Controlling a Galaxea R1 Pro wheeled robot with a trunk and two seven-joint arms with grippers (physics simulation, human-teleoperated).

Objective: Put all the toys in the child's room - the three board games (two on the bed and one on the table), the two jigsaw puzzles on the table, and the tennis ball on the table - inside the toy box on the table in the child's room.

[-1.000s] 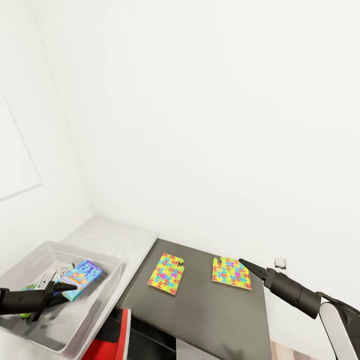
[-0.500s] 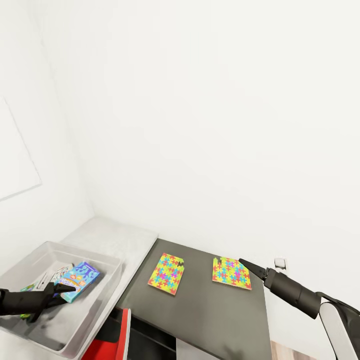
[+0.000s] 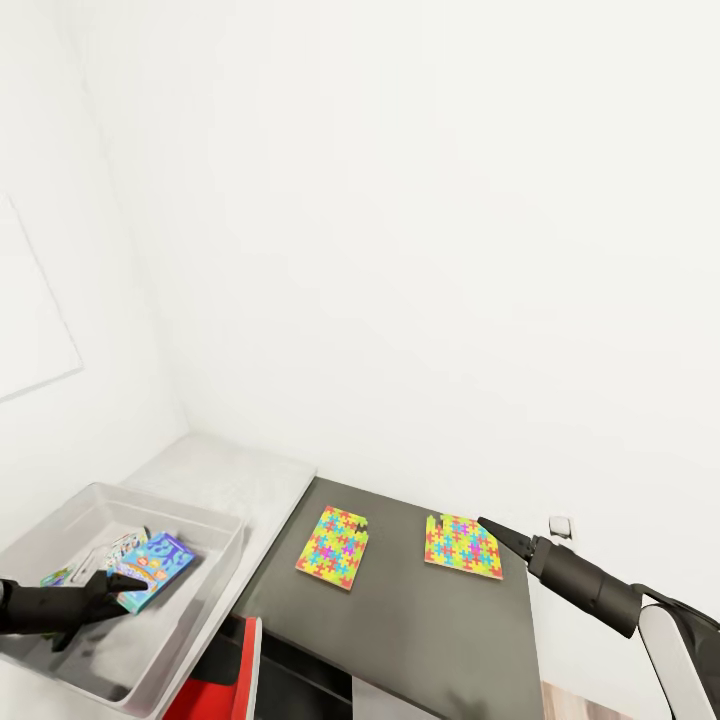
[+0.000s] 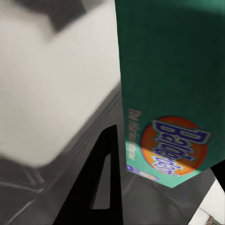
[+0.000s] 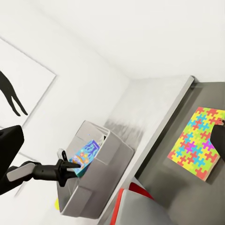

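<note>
Blue board game (image 3: 152, 568) inside toy box (image 3: 222, 560) walls

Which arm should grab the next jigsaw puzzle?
Right. The right gripper already hangs open above the dark cabinet; the left gripper is busy over the toy box.

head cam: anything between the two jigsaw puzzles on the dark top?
No. In the head view the strip of dark cabinet top between the left jigsaw puzzle and the right jigsaw puzzle is bare.
</note>
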